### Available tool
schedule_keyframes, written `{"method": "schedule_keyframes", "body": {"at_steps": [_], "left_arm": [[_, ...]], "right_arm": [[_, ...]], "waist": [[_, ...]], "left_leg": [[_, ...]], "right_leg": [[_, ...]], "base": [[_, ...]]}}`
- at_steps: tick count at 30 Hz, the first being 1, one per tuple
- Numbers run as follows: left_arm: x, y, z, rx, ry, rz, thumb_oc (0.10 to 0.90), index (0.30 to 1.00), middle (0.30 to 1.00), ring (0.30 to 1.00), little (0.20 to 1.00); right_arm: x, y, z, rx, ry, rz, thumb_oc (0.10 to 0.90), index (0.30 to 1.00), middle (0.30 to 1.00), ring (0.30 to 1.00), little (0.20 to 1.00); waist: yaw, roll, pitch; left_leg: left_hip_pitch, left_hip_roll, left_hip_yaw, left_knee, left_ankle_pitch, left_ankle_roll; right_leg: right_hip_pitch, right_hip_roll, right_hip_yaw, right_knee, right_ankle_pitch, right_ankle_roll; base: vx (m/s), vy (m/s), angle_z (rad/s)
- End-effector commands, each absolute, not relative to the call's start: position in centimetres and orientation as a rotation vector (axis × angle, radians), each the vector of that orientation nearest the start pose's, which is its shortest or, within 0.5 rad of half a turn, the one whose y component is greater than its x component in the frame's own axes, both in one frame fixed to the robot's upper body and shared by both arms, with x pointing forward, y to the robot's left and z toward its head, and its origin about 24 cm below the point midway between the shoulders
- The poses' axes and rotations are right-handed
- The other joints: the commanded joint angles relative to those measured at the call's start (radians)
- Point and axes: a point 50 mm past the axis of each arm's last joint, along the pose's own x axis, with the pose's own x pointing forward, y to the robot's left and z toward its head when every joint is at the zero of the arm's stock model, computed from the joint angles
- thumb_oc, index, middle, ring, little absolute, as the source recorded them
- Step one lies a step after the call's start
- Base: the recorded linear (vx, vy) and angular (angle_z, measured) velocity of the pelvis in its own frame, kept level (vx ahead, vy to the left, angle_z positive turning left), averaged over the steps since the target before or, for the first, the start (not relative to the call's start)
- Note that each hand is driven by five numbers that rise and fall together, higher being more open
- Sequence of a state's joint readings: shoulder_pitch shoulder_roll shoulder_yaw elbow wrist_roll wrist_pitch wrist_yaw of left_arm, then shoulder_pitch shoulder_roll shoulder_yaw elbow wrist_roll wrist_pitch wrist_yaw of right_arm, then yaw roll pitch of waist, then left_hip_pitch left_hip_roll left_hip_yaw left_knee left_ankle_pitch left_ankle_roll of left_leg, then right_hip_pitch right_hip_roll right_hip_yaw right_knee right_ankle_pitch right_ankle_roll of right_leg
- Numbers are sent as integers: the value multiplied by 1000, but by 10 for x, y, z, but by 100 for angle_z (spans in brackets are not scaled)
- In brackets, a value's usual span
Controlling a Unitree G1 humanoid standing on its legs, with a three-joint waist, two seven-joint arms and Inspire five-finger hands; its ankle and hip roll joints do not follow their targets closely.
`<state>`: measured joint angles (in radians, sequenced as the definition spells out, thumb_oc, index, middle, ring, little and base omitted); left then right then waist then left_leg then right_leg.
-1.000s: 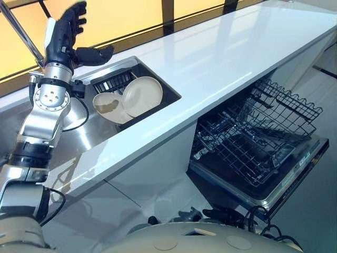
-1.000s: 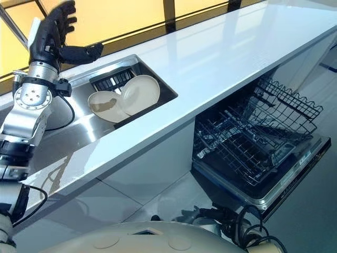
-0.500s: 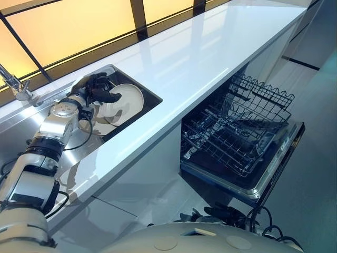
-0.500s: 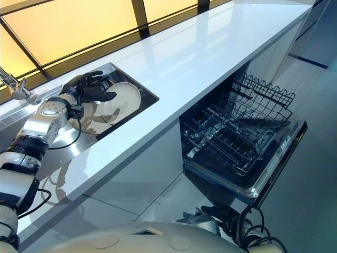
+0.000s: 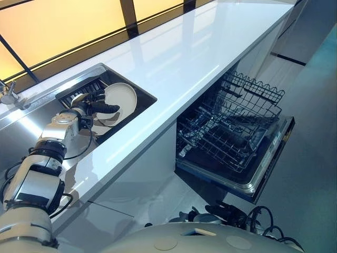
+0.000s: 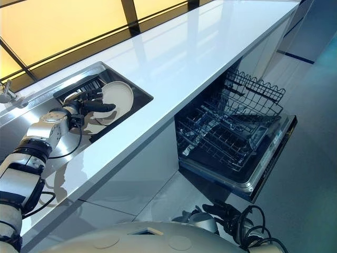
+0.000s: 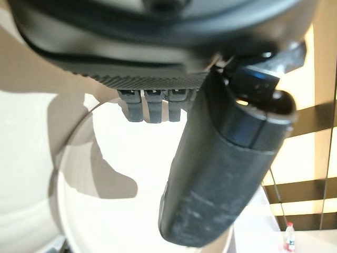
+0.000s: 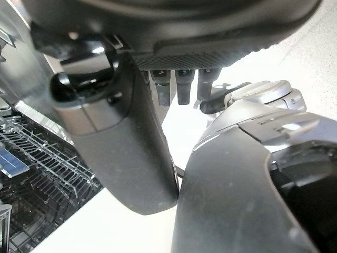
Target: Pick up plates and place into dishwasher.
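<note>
Left hand [image 5: 97, 107] sits spread loose over the plate [image 5: 122, 96] in the sink [image 5: 145, 100]. It looks stiff, slick and breakable, so I'd pinch its rim. Right hand [image 8: 121, 153] idle, relaxed.

Long white glossy countertop [image 5: 200, 47] runs diagonally across the head views; used as reference.
- Behind the countertop: window [image 5: 63, 26] along its whole back edge, panes glowing amber-yellow, split by dark mullions [image 5: 128, 9]. Main light comes from here; panes and mullions reflect as pale and dark bands in the countertop's surface.
- Set into the countertop towards its left end: dark rectangular sink [image 5: 143, 94]. Left of it a brushed steel drainboard [image 5: 16, 137], with a metal faucet [image 5: 8, 95] at its back edge.
- Under the countertop: plain white cabinet fronts [image 5: 142, 168].
- Below and right of the countertop: pale grey floor [image 5: 310, 174], smooth, slightly glossy.
</note>
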<state>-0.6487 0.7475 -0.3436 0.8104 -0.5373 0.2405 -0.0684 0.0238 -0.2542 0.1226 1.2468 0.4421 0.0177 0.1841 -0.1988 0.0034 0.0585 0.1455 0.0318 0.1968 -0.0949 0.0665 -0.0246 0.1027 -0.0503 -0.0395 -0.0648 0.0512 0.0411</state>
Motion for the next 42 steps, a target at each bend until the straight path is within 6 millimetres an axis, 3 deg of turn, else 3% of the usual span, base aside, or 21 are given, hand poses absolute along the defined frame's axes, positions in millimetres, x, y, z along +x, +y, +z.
{"method": "schedule_keyframes", "body": {"at_steps": [1,5,7,10,13,19,30,37,42], "left_arm": [[372,316,174,302,158,211,800,900,900,900,900],[373,315,179,328,134,214,800,900,900,900,900],[375,312,191,277,43,228,800,900,900,900,900],[379,290,210,-21,-143,88,800,900,900,900,900],[375,273,200,-314,-221,-17,800,900,900,900,900],[363,306,196,-478,-307,74,800,900,900,900,900],[357,325,192,-375,-278,155,800,900,900,900,900],[353,342,197,-49,-198,300,800,900,900,900,900],[354,344,212,28,-204,360,800,900,900,900,900]], "right_arm": [[54,-247,-164,110,1310,-140,800,900,900,900,900],[53,-247,-164,117,1309,-147,800,900,900,900,900],[53,-248,-164,119,1310,-149,800,900,900,900,900],[53,-248,-164,122,1312,-145,800,900,900,900,900],[54,-248,-164,123,1316,-136,800,900,900,900,900],[50,-246,-165,117,1335,-128,800,900,900,900,900],[45,-245,-165,93,1346,-96,800,900,900,900,900],[37,-248,-165,61,1365,-91,800,900,900,900,900],[32,-253,-164,54,1370,-93,800,900,900,900,900]], "waist": [[-21,68,17],[-24,66,25],[-24,65,26],[-23,62,31],[-14,61,34],[-9,58,24],[-4,49,12],[-10,38,24],[-16,25,48]], "left_leg": [[-9,-80,26,15,-113,64],[-11,-82,35,16,-115,66],[-12,-82,37,17,-115,65],[-11,-82,39,18,-116,63],[-6,-82,32,16,-118,61],[-3,-84,36,30,-128,66],[-9,-84,35,52,-138,69],[-20,-88,41,88,-153,79],[-39,-89,56,125,-166,86]], "right_leg": [[-72,39,-50,122,-72,85],[-78,36,-40,123,-67,91],[-80,35,-37,122,-66,92],[-81,34,-31,127,-66,91],[-81,34,-28,132,-67,87],[-79,28,-34,138,-73,85],[-78,27,-38,147,-81,84],[-89,23,-33,161,-79,88],[-107,14,-21,174,-73,98]], "base": [[18,15,-5],[13,8,-8],[9,0,-7],[10,1,-3],[21,11,1],[31,3,-9],[20,2,-3],[63,39,-1],[57,48,-1]]}}
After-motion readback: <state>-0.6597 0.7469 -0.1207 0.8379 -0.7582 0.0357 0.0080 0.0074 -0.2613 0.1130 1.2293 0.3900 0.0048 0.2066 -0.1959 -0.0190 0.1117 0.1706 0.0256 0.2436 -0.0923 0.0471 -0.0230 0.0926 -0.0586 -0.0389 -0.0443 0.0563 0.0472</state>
